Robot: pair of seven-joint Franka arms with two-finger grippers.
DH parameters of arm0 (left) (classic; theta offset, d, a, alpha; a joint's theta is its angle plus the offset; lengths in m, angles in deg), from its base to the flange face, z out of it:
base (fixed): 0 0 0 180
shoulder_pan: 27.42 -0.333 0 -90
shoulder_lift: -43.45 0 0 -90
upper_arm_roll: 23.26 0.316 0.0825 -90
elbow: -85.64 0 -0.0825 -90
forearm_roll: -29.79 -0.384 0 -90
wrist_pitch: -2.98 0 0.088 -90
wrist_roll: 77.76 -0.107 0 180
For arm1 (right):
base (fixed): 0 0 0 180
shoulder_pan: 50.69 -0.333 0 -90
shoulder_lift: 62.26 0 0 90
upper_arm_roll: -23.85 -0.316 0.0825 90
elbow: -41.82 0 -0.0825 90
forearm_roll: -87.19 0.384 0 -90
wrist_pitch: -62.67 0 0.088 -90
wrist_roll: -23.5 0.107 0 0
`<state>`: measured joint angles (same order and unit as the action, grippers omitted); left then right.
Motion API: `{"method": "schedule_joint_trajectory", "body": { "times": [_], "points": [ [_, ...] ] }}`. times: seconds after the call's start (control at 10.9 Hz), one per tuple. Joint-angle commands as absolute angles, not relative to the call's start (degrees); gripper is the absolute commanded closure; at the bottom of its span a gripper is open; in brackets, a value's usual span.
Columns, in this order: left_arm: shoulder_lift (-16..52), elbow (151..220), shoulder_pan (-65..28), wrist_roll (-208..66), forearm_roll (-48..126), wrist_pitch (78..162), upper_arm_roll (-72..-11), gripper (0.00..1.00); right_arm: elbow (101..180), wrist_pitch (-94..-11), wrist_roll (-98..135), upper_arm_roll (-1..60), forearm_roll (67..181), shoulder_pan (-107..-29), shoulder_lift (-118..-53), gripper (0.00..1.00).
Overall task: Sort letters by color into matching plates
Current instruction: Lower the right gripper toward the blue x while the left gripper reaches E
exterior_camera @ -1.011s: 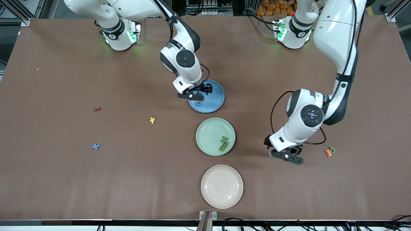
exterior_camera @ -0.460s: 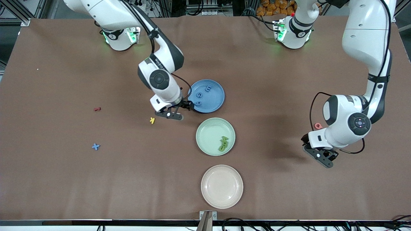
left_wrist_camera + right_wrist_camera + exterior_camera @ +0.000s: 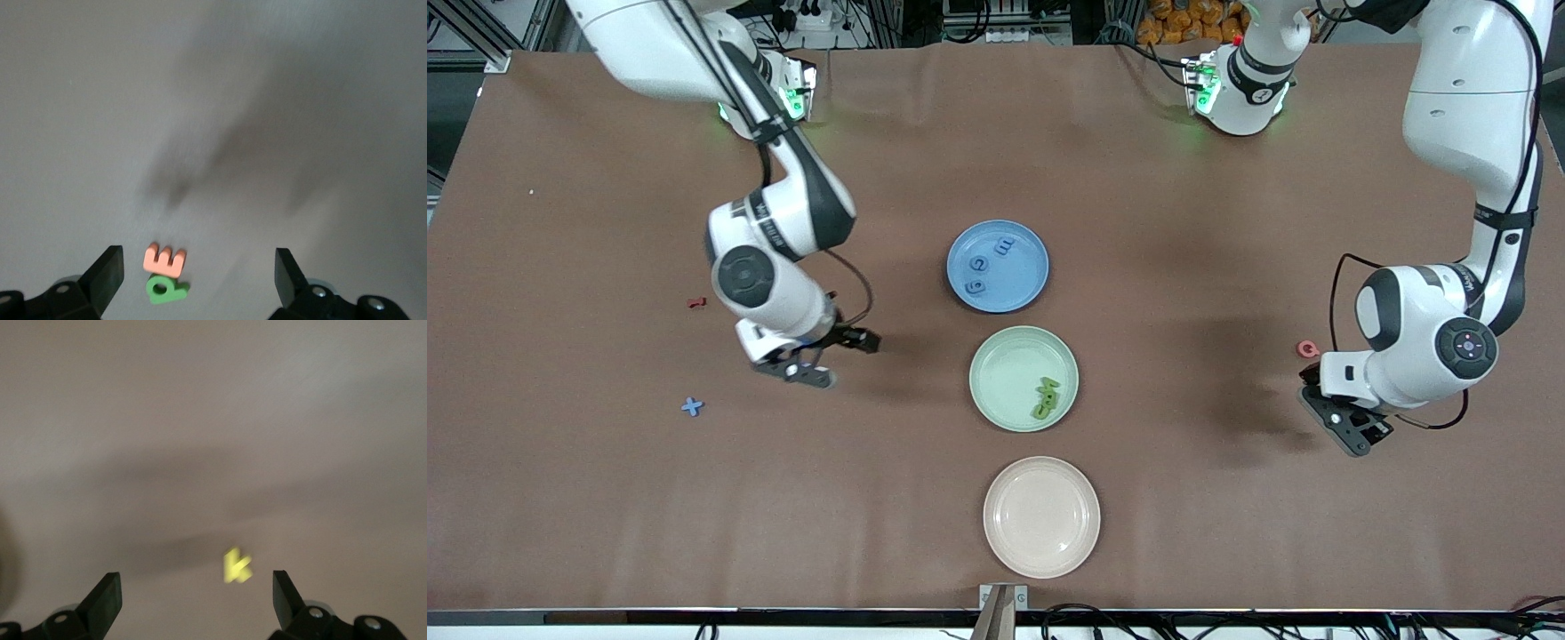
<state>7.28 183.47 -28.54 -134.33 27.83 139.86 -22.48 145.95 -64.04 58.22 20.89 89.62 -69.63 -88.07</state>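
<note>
My left gripper (image 3: 197,283) stands spread wide, holding nothing, over the brown bench (image 3: 1227,533) near the left arm's end. Between its fingers (image 3: 107,270) lie an orange letter (image 3: 164,260) and a green letter (image 3: 165,291), touching each other, flat on the cloth.

My right gripper (image 3: 195,603) is also spread wide and empty, over the bench toward the right arm's end. A yellow letter (image 3: 237,565) lies below it, smeared, its shape unclear.

From the front both grippers' wrists hide those three letters. A pink letter (image 3: 1307,348) lies just beside my left wrist. A red letter (image 3: 696,302) lies in full view by my right arm; a blue letter (image 3: 692,406) lies nearer the front edge.

Mid-bench, in a line toward the front edge: blue plate (image 3: 1024,293) with three blue letters (image 3: 979,264), green plate (image 3: 996,391) with green letters in plate (image 3: 1046,398) heaped together, count unclear, then cream plate (image 3: 1040,560).

Metal framing stands past the bench's corners.
</note>
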Motion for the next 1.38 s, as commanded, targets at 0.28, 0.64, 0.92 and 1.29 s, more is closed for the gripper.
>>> {"method": "schedule_joint_trajectory", "body": {
  "times": [0.28, 0.64, 0.92, 1.29],
  "points": [
    [5.2, 183.1, -31.9, -137.8, 34.8, 140.4, -21.2, 0.0, 144.3, -63.4, 52.3, 29.3, 90.4, -63.4, -88.5, 0.0],
    [3.3, 182.8, -32.0, -139.1, 37.0, 141.1, -19.7, 0.0, 141.5, -63.8, 51.5, 30.8, 90.3, -58.9, -92.3, 0.0],
    [2.4, 182.1, -32.0, -140.2, 37.1, 142.2, -19.6, 0.0, 138.5, -63.8, 48.6, 30.8, 90.4, -55.6, -94.9, 0.0],
    [1.1, 181.3, -32.4, -140.2, 37.1, 142.7, -19.6, 0.0, 137.1, -69.7, 48.3, 30.4, 90.5, -54.5, -98.3, 0.0]
  ]
}}
